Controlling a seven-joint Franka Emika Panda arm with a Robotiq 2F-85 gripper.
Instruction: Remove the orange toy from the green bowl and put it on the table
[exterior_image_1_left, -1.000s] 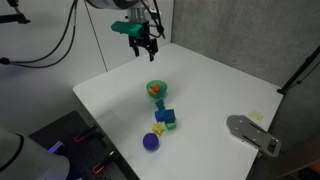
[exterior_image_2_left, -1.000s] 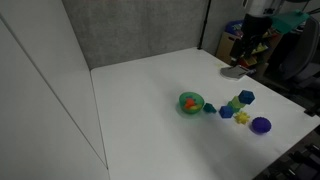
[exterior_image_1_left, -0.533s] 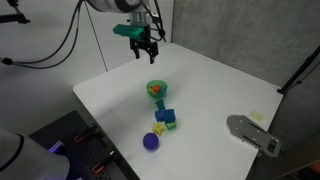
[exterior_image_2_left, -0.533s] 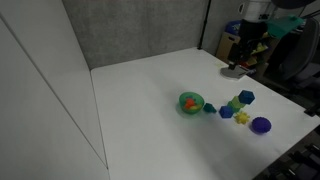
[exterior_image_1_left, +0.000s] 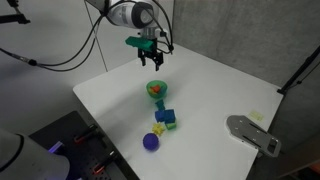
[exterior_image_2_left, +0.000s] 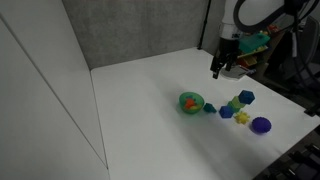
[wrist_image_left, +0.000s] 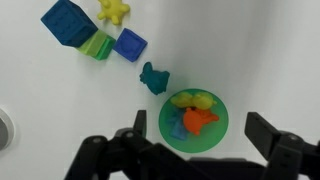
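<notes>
Almost directly below the hovering gripper, jaws spread and empty, the orange toy lies inside the green bowl.

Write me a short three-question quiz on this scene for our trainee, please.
1. True or false: the gripper is shut on the orange toy.
2. The orange toy lies: A) beside the green bowl B) inside the green bowl C) under the green bowl.
3. Short answer: what colour is the small piece that shares the bowl with the orange toy?
Key: 1 false, the gripper is open and empty; 2 B; 3 yellow.
</notes>
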